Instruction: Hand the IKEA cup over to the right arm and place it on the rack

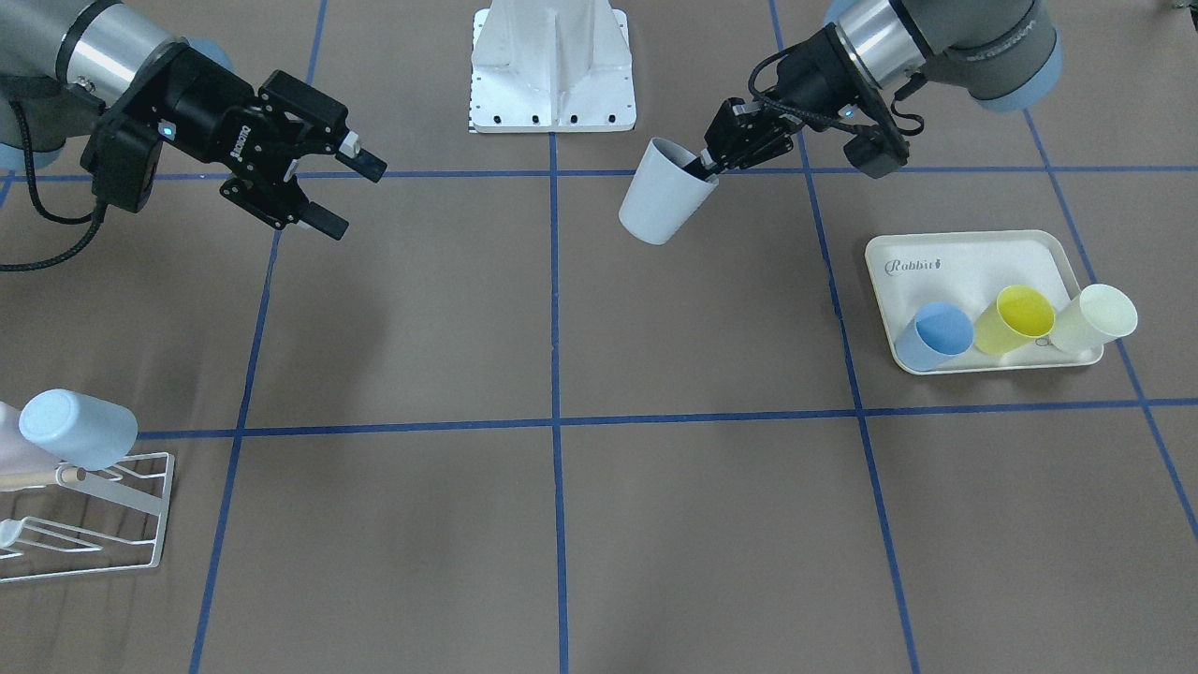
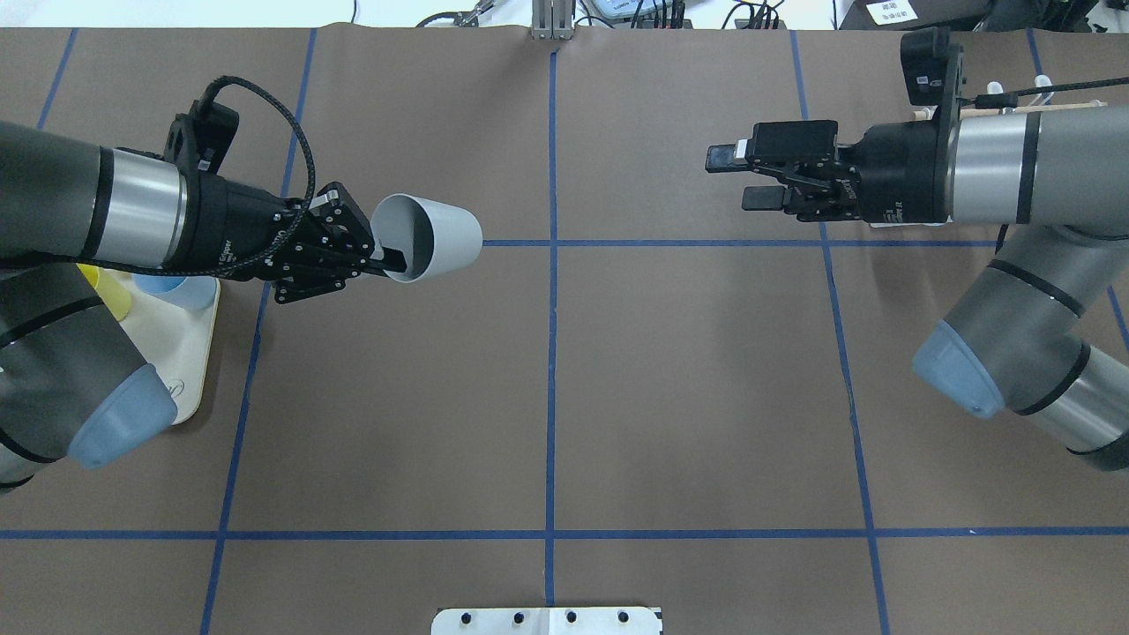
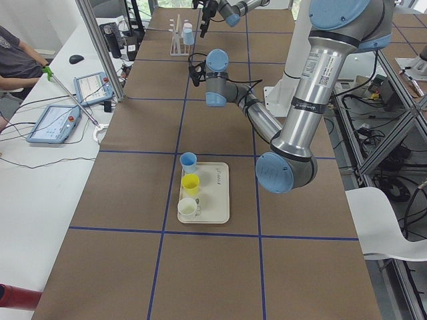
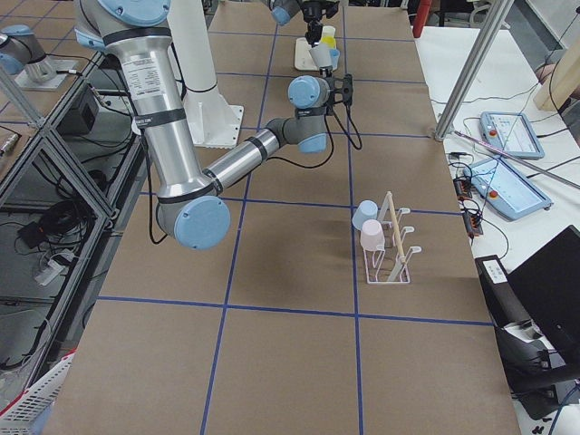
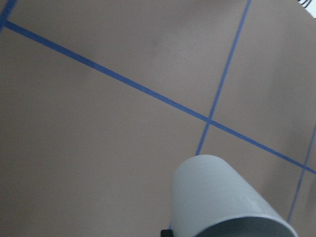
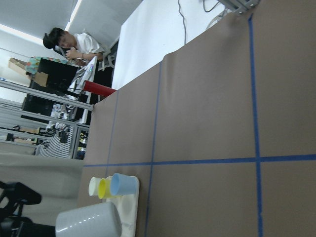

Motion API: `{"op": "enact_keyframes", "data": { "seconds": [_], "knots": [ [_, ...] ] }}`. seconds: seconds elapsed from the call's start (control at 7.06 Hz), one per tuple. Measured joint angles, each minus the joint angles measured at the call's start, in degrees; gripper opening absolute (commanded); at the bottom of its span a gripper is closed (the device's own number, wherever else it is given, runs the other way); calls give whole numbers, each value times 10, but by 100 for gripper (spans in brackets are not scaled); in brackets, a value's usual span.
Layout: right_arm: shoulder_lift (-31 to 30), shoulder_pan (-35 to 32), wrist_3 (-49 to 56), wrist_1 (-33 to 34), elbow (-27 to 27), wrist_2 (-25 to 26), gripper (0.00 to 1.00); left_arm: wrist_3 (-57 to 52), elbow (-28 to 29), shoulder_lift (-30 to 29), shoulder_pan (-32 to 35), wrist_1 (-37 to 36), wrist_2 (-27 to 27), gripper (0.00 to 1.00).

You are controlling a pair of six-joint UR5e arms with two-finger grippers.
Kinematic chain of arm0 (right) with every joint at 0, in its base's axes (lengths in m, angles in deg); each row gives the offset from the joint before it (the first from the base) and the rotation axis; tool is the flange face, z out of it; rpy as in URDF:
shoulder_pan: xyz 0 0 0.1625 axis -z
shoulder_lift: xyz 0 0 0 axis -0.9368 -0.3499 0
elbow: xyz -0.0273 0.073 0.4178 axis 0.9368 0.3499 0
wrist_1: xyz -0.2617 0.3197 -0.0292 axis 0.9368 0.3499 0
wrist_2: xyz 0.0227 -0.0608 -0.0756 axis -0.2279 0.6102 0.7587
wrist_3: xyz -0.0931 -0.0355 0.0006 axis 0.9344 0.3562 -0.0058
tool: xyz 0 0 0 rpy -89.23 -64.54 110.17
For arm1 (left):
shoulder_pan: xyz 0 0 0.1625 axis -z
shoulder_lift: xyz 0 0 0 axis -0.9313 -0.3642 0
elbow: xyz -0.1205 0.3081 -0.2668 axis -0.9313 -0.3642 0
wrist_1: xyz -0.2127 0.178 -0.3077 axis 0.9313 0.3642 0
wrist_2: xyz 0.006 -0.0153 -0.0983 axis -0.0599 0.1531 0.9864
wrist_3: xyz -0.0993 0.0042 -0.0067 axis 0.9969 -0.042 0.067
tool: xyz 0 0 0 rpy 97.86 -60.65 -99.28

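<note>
One grey cup (image 1: 666, 192) pinched by left claw (image 1: 704, 168), right claw (image 1: 352, 196) wide, rack (image 1: 161, 510) (mostly hidden overhead)

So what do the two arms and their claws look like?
The left arm and right arm are grey tubes with silver wrist bands and light-blue joint caps. The left gripper and right gripper are black, two-fingered, with white lettering. A braided black cable loops at each wrist.

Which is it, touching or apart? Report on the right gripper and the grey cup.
Apart. Overhead view shows bare table between the open right gripper and the grey cup, held by the left gripper.
</note>
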Motion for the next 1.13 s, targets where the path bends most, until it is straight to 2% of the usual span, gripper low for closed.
{"op": "enact_keyframes", "data": {
  "seconds": [0.42,0.71,0.99,1.13],
  "knots": [
    [5,42,-38,-127,2,36,99,180,29,-49,-24,132,-2,0],
    [7,76,-49,-199,2,61,99,272,42,-57,-31,229,-22,0],
    [13,105,-57,-240,0,93,99,369,66,-59,-56,347,-82,0],
    [21,117,-62,-247,0,113,98,397,79,-60,-88,408,-130,0]
  ]
}}
